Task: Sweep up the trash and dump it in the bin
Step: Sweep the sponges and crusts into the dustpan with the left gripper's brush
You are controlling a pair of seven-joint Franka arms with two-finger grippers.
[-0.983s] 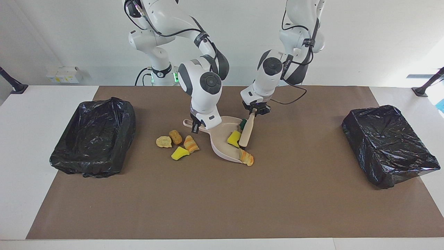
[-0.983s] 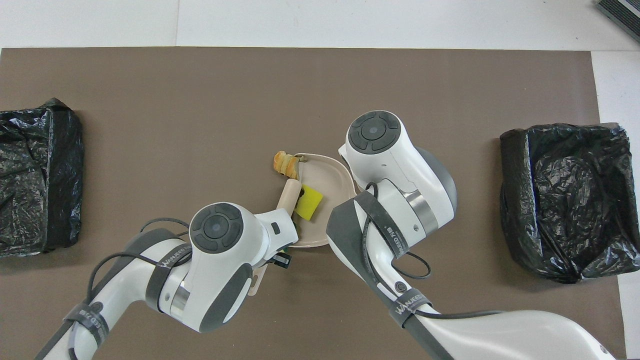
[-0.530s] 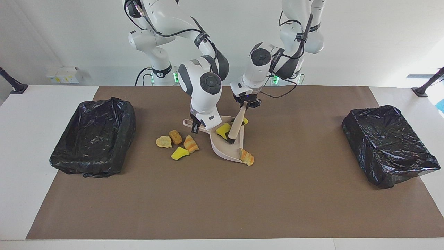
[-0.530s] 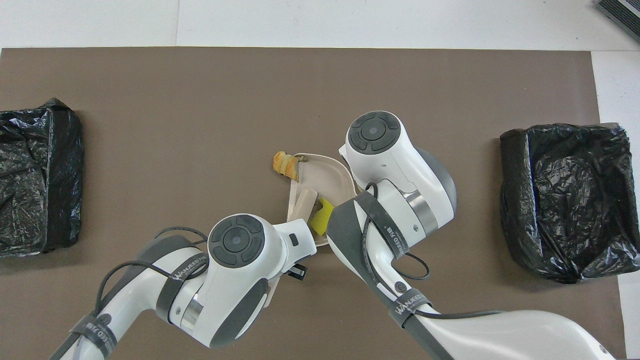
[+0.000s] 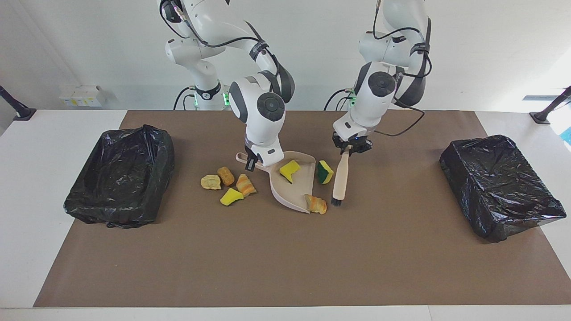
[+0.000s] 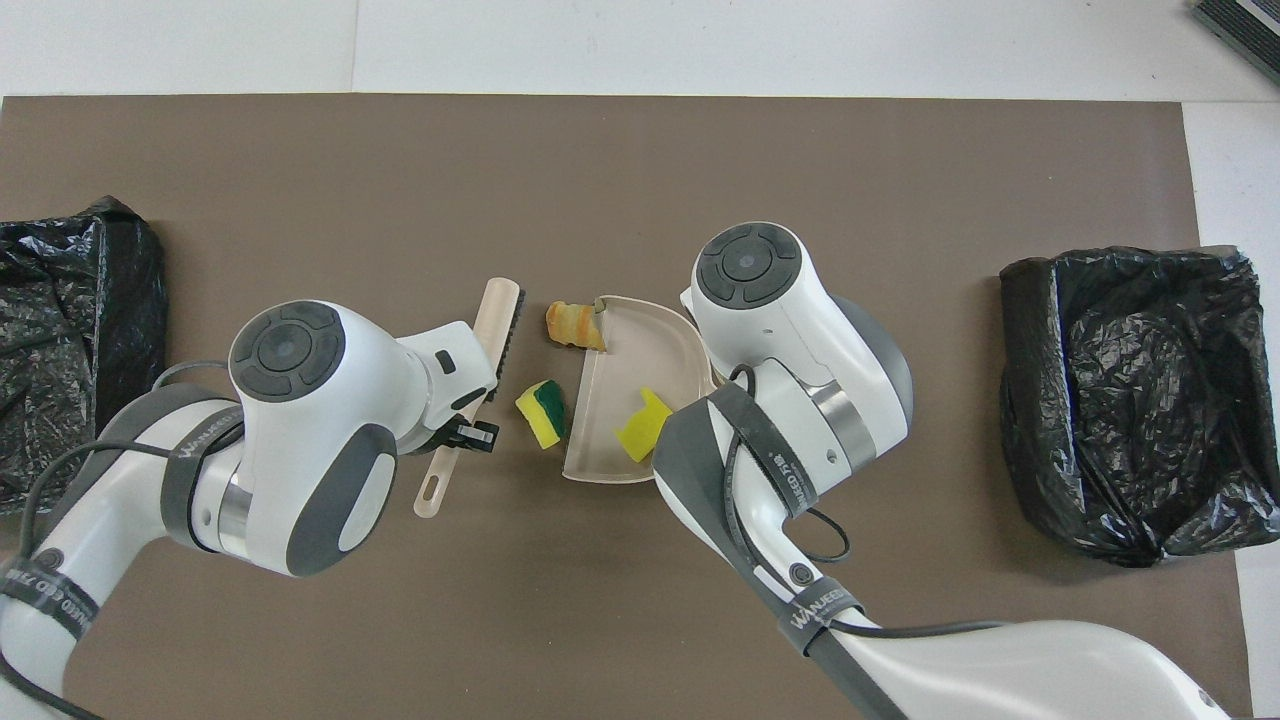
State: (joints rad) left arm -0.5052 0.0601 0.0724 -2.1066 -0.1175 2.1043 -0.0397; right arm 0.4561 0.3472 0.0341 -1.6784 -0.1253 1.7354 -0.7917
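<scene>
We are watching the left gripper (image 5: 351, 149) clamping the handle of the brush (image 5: 340, 178), while the right gripper (image 5: 251, 164) is closed on the handle of the dustpan (image 5: 292, 194) and is pinning it flat on the brown mat (image 5: 285, 267).

The brush is hanging slanted, its long axis running away from the robots and roughly parallel to the pan's open mouth. Its bristled end is down by the mat, toward the left arm's end of the table from the pan.

Everything is turning on the gap between brush and pan. The green-topped scrap (image 5: 324, 172) is lying in it, just outside the mouth and almost level with the left gripper rather than with the bristles. The orange-striped scrap (image 5: 316, 204) is sitting against the corner of the lip farthest from the robots, right beside the bristles. One yellow scrap (image 5: 289, 170) is already lying inside the pan.

So we are judging the brush arm the better placed one: a stroke toward the right arm's end of the table should carry both loose pieces in, though the bristles probably need drawing closer to the robots to catch the green one.

Four other scraps (image 5: 227, 185) are clustering by the pan's closed back, near its handle, where this stroke cannot help. The two black-lined bins (image 5: 120, 176) are waiting at the table's ends.
</scene>
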